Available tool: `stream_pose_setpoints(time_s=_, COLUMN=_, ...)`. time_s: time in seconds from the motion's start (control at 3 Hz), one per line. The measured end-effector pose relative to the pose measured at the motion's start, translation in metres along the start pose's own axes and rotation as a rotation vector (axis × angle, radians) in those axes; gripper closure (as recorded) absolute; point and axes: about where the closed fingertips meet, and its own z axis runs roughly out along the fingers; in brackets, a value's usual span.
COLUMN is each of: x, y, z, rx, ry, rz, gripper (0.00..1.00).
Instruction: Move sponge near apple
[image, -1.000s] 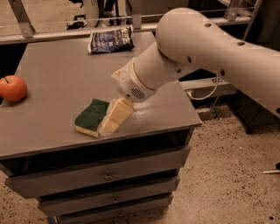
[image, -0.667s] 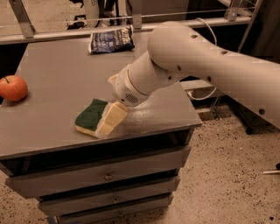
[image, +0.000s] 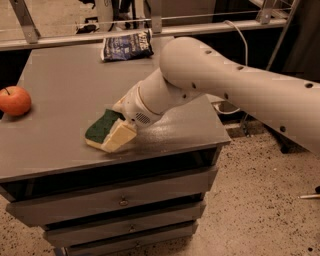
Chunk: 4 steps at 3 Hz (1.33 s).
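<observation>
- a round red-orange apple (image: 15, 100) with a short dark stem sits at the far left edge of the flat grey table top (image: 60, 80), upright and on its own.
- a wide stretch of bare grey surface lies between the apple and the other things; the two task things are well apart.
- a wavy-edged kitchen sponge (image: 100, 127), dark green scouring top over pale yellow foam, lies flat near the front edge of the table, left of the middle.
- the pale yellow two-finger gripper (image: 116, 132) is down at the sponge's right side, touching it and covering its near right corner; whether it has closed on the sponge or stands open around it, i cannot tell.
- a crumpled dark blue and white snack bag (image: 126, 46) lies at the back edge of the table, well behind the gripper.
- the thick white robot arm (image: 225, 85) reaches in from the right, slanting down across the table's right half to the gripper.
- grey drawers (image: 120, 200) with small knobs stack under the table top.
- a speckled floor (image: 260, 200) shows at the lower right.
</observation>
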Motion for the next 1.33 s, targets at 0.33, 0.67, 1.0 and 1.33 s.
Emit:
stream_pose_setpoints(time_s=0.33, x=0.001, y=-0.003, z=-0.003, rx=0.008, ry=0.003, rz=0.008, gripper=0.56)
stream_pose_setpoints(time_s=0.67, x=-0.005, y=-0.02, z=-0.02, rx=0.052, ry=-0.006, rz=-0.004, gripper=0.78)
stream_pose_setpoints(time_s=1.0, x=-0.02, y=-0.056, z=-0.055, rx=0.137, ry=-0.029, rz=-0.025, gripper=0.99)
stream_pose_setpoints(time_s=1.33, x=-0.032, y=-0.065, z=-0.068, rx=0.164, ry=-0.047, rz=-0.034, gripper=1.0)
